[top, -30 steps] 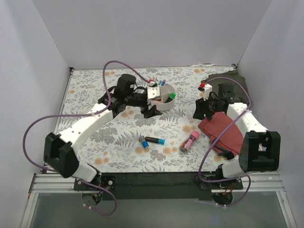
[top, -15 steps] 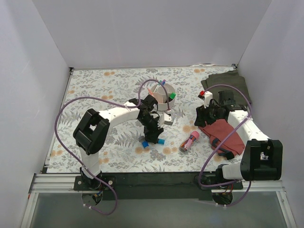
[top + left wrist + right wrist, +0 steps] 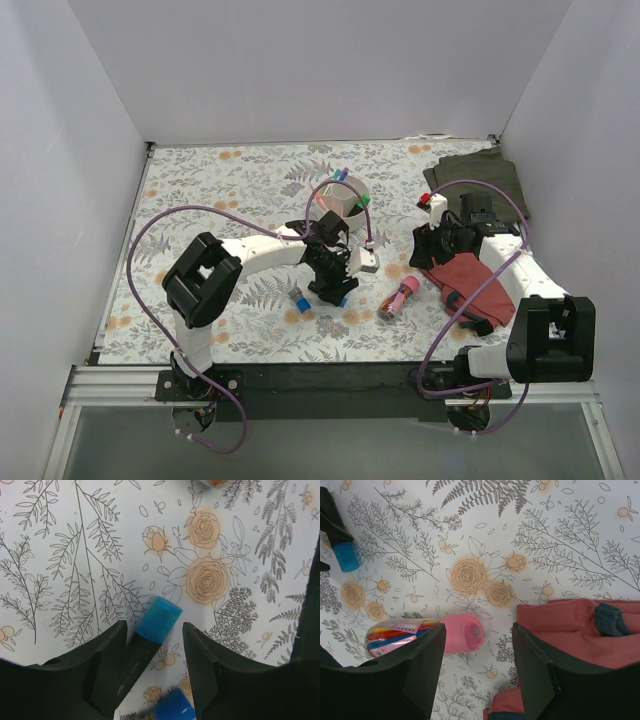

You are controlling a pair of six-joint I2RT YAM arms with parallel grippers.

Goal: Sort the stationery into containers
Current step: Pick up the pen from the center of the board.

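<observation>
The off-white cup [image 3: 346, 203] stands mid-table with several pens upright in it. My left gripper [image 3: 334, 287] is open and low over a black marker with a blue cap [image 3: 159, 620]; the marker's body lies between the jaws, close to the left finger [image 3: 107, 660]. A short grey-blue stub [image 3: 298, 301] lies just left of it, and its blue end also shows in the left wrist view [image 3: 174, 710]. My right gripper [image 3: 424, 250] is open and empty above the mat. A clear tube of coloured sticks with a pink cap [image 3: 462, 632] lies under it, near its left finger, and shows in the top view [image 3: 400, 298].
A red cloth [image 3: 482, 285] lies under the right arm and shows beside the right finger [image 3: 570, 630]. A dark green cloth [image 3: 482, 172] lies at the back right. White walls close in the floral mat [image 3: 220, 190] on three sides.
My left arm has swung from the cup forward and down to the blue-capped marker, which now lies between its open jaws. The right arm has shifted only slightly.
</observation>
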